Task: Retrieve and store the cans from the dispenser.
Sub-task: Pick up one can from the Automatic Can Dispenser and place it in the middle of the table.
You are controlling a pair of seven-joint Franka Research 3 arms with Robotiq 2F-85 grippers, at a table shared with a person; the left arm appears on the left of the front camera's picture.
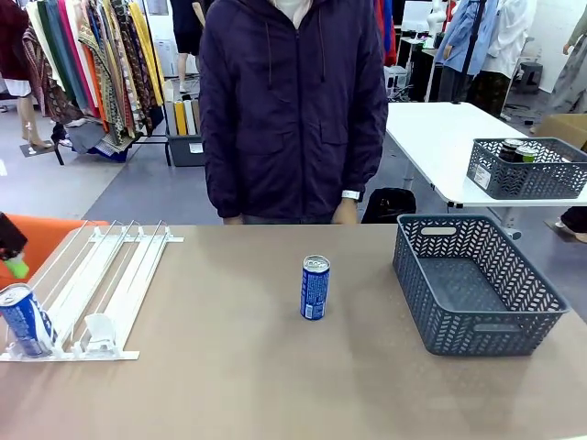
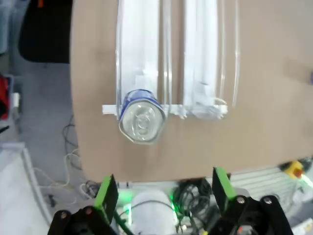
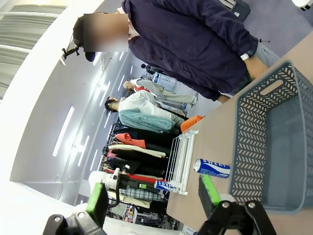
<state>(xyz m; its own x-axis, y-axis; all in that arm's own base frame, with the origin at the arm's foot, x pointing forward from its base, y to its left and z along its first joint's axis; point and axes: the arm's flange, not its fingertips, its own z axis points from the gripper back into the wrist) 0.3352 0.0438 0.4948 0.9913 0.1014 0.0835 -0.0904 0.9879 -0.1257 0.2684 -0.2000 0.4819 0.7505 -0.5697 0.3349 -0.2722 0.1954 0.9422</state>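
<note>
The left claw (image 2: 164,186) hangs open near the dispenser (image 1: 128,275), facing a blue can (image 2: 142,122) at its stop bar; the pick seems about to begin; the claw likely must drop, close round that can and lift it clear. The right claw (image 3: 152,193) gapes empty. A second can (image 1: 315,288) stands mid-tabletop (image 1: 220,385); the basket (image 1: 415,257) is empty; a person (image 1: 293,110) waits opposite, clothes racks (image 1: 92,64) behind.
</note>
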